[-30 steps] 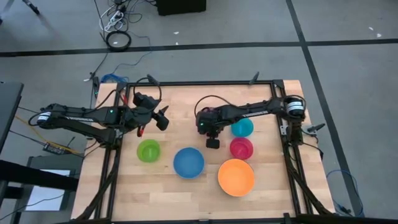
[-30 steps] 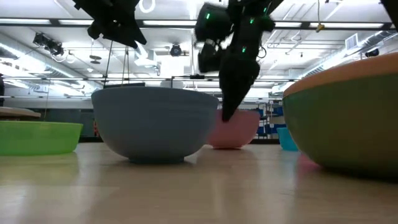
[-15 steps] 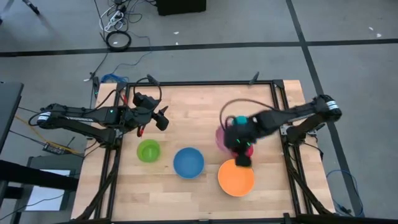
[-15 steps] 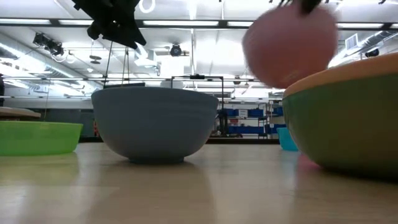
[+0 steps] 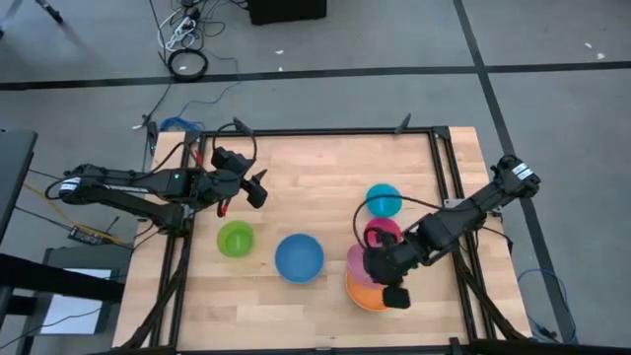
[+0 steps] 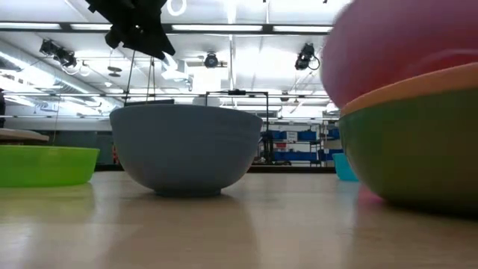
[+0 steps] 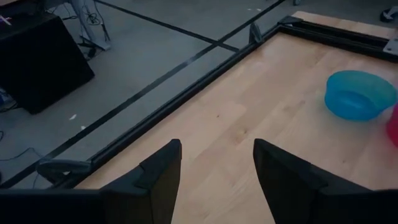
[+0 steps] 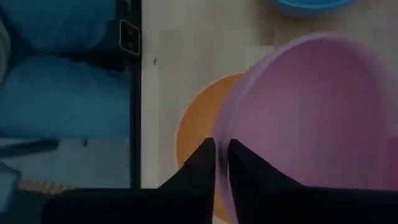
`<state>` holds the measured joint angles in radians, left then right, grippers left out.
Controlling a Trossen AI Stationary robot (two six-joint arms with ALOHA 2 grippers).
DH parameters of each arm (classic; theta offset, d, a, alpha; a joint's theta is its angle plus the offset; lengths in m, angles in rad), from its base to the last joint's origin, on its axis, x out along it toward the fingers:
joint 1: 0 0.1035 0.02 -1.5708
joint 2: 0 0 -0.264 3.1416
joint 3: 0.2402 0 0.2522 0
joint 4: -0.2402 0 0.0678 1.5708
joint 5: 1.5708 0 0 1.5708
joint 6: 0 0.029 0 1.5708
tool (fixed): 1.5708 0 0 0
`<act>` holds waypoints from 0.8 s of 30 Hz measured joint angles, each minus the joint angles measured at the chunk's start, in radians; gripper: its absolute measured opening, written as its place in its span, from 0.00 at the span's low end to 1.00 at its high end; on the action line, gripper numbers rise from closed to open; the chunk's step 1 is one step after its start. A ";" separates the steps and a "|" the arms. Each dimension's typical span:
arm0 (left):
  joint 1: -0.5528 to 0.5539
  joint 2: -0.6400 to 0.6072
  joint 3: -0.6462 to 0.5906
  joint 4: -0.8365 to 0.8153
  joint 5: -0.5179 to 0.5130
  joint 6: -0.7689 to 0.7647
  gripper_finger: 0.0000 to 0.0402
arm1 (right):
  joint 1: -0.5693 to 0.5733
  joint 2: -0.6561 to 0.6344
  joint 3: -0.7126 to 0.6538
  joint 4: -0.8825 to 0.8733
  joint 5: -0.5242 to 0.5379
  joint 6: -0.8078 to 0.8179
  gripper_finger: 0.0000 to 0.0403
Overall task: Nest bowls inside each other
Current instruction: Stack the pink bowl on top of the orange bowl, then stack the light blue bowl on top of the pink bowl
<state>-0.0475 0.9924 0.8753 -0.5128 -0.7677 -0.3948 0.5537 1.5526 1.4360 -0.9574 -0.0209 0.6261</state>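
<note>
My right gripper (image 5: 385,281) is shut on the pink bowl (image 5: 357,260), which hangs low over the orange bowl (image 5: 365,298) near the table's near right corner. In the low view the orange bowl (image 6: 418,84) looks dull green below its rim. The magenta-red bowl (image 5: 381,233), cyan bowl (image 5: 384,200), blue bowl (image 5: 299,257) and lime green bowl (image 5: 235,239) each stand on their bases on the table. My left gripper (image 5: 260,187) hovers open above the table's left part, holding nothing. My right gripper pinches the pink bowl's rim (image 8: 224,134), one finger inside the bowl and one outside. The fingers slant steeply down from above. The bowl hangs tilted below them, its underside (image 6: 396,52) low over the orange bowl; whether the two touch, I cannot tell.
A black metal frame (image 5: 434,133) runs around the wooden table. Bare wood lies across the far middle (image 5: 315,163) and along the near left edge. Cables and dark equipment lie on the floor beyond the far edge.
My right gripper has lifted the pink bowl off the table's middle and swung it toward the near right corner, tipping further down. The bowl, which stood behind the blue bowl, now hangs over the orange bowl.
</note>
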 joint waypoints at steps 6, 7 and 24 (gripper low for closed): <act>0.000 0.000 0.000 -0.051 0.005 -0.001 0.52 | 0.002 0.039 -0.005 0.060 -0.034 0.080 0.22; 0.000 0.000 0.000 -0.059 0.006 -0.001 0.52 | 0.001 0.039 -0.005 0.064 -0.033 0.081 0.24; -0.078 0.126 0.000 -0.091 0.474 -0.334 0.52 | 0.035 -0.058 -0.005 -0.041 0.463 0.057 0.31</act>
<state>-0.1251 1.1179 0.8753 -0.6040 -0.2939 -0.7290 0.5892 1.4948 1.4307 -0.9981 0.4423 0.6830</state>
